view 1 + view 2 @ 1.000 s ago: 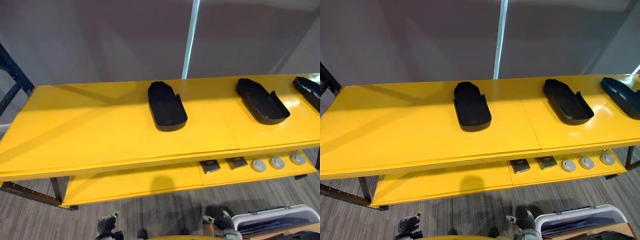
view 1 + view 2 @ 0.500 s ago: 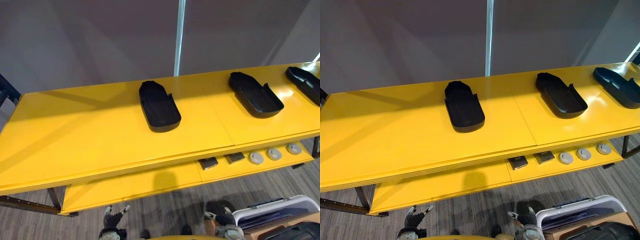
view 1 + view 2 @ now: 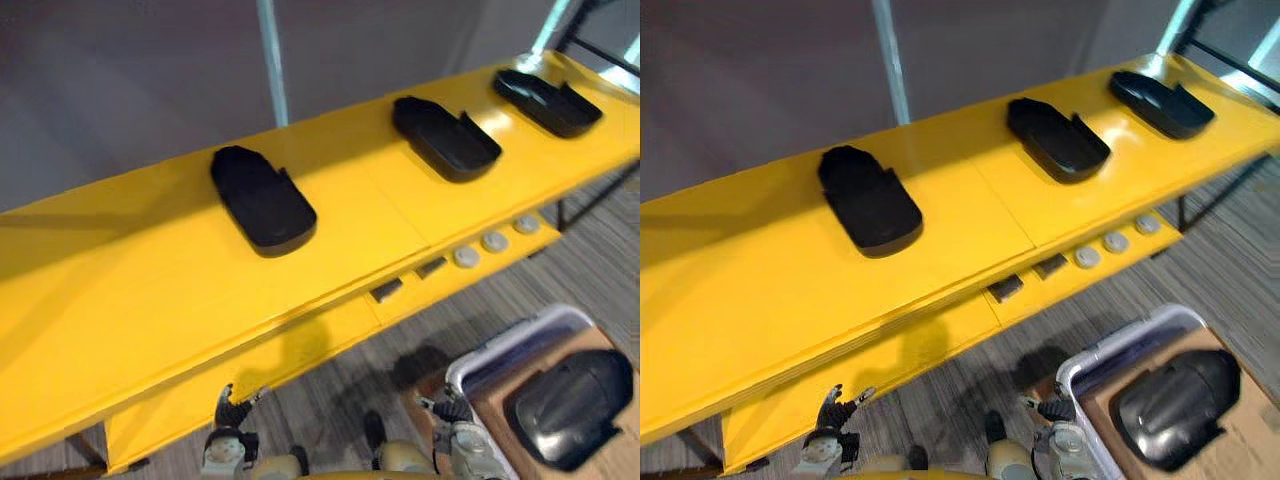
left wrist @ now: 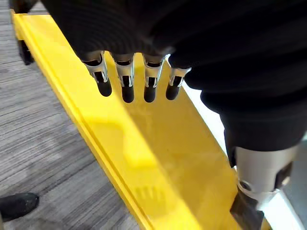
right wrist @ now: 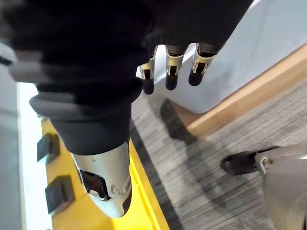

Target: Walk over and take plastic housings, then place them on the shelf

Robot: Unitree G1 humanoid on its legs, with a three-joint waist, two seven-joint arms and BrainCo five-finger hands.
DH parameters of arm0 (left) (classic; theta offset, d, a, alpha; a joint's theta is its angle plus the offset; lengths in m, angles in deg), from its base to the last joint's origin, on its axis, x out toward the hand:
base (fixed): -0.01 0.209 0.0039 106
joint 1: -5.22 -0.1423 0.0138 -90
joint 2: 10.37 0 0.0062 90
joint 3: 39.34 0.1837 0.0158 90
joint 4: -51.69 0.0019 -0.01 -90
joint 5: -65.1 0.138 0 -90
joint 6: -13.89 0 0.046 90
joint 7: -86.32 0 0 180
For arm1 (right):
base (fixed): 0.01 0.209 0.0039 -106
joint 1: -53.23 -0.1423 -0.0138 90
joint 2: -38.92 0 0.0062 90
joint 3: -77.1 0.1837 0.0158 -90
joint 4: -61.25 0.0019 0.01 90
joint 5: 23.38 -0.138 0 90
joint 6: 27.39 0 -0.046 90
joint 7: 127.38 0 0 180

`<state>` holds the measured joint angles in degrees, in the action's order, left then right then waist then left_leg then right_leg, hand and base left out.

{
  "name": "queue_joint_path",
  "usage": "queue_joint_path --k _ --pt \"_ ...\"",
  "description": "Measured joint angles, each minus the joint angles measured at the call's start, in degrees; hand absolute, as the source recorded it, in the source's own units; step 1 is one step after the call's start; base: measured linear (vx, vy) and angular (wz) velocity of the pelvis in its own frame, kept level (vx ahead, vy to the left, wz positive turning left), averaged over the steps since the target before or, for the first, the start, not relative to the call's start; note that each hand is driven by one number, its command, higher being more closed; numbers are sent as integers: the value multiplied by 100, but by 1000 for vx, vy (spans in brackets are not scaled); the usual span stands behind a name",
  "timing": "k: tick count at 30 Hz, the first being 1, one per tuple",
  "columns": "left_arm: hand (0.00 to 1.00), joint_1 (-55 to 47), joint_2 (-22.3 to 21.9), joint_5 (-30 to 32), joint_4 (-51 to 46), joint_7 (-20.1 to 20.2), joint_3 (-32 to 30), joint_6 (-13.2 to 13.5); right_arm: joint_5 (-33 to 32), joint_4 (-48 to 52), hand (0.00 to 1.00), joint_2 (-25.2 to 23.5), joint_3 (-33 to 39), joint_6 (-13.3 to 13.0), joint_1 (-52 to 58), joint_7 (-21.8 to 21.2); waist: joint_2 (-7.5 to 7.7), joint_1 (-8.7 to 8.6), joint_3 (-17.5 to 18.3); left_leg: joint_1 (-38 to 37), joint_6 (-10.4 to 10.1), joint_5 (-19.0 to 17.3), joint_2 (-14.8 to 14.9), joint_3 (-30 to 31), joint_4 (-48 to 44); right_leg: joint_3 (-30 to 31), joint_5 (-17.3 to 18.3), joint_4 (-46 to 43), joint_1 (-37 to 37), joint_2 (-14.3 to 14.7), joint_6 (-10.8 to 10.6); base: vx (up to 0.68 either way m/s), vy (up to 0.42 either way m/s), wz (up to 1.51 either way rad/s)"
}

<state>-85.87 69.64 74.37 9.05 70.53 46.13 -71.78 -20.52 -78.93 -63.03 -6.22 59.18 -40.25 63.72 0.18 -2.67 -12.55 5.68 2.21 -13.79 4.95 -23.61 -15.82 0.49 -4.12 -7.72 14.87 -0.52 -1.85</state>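
Note:
Three black plastic housings lie apart on the top of the yellow shelf [image 3: 120, 300]: one near the middle [image 3: 262, 198], one further right [image 3: 445, 138], one at the far right end [image 3: 545, 102]. A fourth black housing [image 3: 570, 405] sits in a white bin [image 3: 497, 352] on the floor at the lower right. My left hand [image 4: 125, 81] hangs open and empty over the lower yellow shelf board, and is seen low in the left eye view [image 3: 230, 408]. My right hand [image 5: 171, 64] hangs open and empty above the floor beside the white bin, and also appears low in the left eye view [image 3: 447, 410].
The lower shelf board carries three round grey parts [image 3: 493, 241] and two small dark square parts [image 3: 386, 290]. The bin rests on a brown box [image 3: 480, 420]. A grey wall with a pale vertical strip [image 3: 270, 60] stands behind the shelf. Grey plank floor lies in front.
The whole picture has swung and tilted, so the camera has moved; the bin with its housing now shows at the lower right. The housings on the shelf have not moved.

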Motion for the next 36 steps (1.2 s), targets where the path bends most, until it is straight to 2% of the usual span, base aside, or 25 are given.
queue_joint_path --k 3,5,6,7,9,11,12,14,15,16,17,19,20,21,22,25,29,35,36 --pt "0 -140 -18 38 -6 15 2 -5 6 -30 0 50 -10 -7 117 -7 -134 30 -49 -351 -1 22 219 -669 110 -1312 875 -758 -447 -124 188 -101 34 -121" --pt "0 -146 -2 35 -6 42 6 -12 18 -122 0 56 -77 -7 103 -9 -85 70 -21 -411 -103 82 327 -1150 164 -2258 1136 -790 -728 -450 265 -103 -95 -121" --pt "0 -170 14 34 -5 44 10 -15 19 -145 0 55 -84 -5 82 -9 -50 92 -2 -423 -140 104 325 -1278 174 -2443 1161 -694 -808 -558 250 -68 -165 -130" --pt "0 -172 37 35 13 51 43 -20 70 -186 0 69 -93 -5 42 -6 -9 117 8 -441 -204 142 339 -1394 156 -2512 1119 -472 -852 -575 82 -42 -169 -93" --pt "0 -207 -28 36 47 68 60 -22 167 -355 0 98 -90 7 77 -8 -10 70 8 -648 -326 180 483 -1396 14 -2060 1041 -401 -1015 -341 170 3 -261 -105" --pt "0 -311 -109 39 50 83 168 -19 232 -380 0 100 -95 9 171 -12 -27 79 17 -822 -477 65 819 -1425 -494 -1699 1021 -247 -1258 -78 218 28 -252 -124" --pt "0 -334 -179 37 51 100 182 -16 239 -402 0 114 -99 6 242 -13 -36 96 24 -706 -450 -7 1177 -1334 -1283 -1358 1014 -85 -1389 134 278 9 -249 -116" --pt "0 -325 -262 37 51 123 183 -15 241 -403 0 166 -104 3 257 -11 -75 134 27 -432 -380 -92 1303 -869 -1830 -1120 966 10 -1449 259 348 26 -136 -102" --pt "0 -322 -355 35 50 161 219 -10 236 -471 0 214 -99 13 303 -3 -88 162 28 -179 -406 -126 1100 9 -2016 -840 950 21 -1471 293 370 57 -10 -96" --pt "0 -324 -377 35 51 179 246 -9 233 -490 0 248 -97 24 312 0 -87 170 27 -85 -495 -182 965 317 -1992 -739 941 25 -1477 291 378 96 61 -106" --pt "0 -325 -407 35 51 188 287 -10 227 -494 0 299 -92 26 330 11 -84 191 26 96 -584 -241 660 918 -1803 -529 892 29 -1479 270 442 67 57 -73" --pt "0 -324 -427 32 51 187 287 -10 222 -493 0 318 -89 23 313 29 -99 221 32 272 -629 -236 258 1719 -1334 -227 850 17 -1491 228 379 108 144 -93" --pt "0 -332 -426 31 53 185 289 -12 222 -494 0 310 -91 21 307 43 -158 257 27 261 -675 -194 112 2117 -949 -30 835 5 -1516 242 328 128 195 -94" --pt "0 -333 -429 30 57 185 297 -13 222 -493 0 317 -90 20 320 48 -210 280 31 233 -725 -104 101 2226 -720 28 838 6 -1545 266 285 107 206 -88" --pt "0 -347 -416 29 82 181 312 -14 217 -501 0 297 -82 18 371 60 -283 345 36 124 -520 287 140 2155 -521 188 874 6 -1590 306 190 116 228 -60" --pt "0 -290 -282 -10 150 176 362 -15 158 -453 0 60 -57 -4 580 98 -93 329 176 -160 -405 337 -131 1900 -103 206 880 235 -1778 -32 -27 137 216 -20" --pt "0 -297 -223 -11 171 176 384 -80 -255 -265 0 29 206 -25 744 112 -49 324 204 -410 -295 400 -404 1825 186 146 865 414 -1951 -296 -153 124 158 0" --pt "0 -515 -119 -72 173 166 370 -131 -919 682 0 -5 1051 -189 916 215 -22 289 313 -610 -239 437 -419 1706 408 124 863 420 -1987 -314 -160 57 28 -9" --pt "0 -637 -134 -93 173 166 304 -130 -1021 1138 0 -4 1417 -231 1068 353 -10 211 399 -693 -206 461 -413 1704 521 122 862 462 -2003 -301 -160 33 -32 -6"
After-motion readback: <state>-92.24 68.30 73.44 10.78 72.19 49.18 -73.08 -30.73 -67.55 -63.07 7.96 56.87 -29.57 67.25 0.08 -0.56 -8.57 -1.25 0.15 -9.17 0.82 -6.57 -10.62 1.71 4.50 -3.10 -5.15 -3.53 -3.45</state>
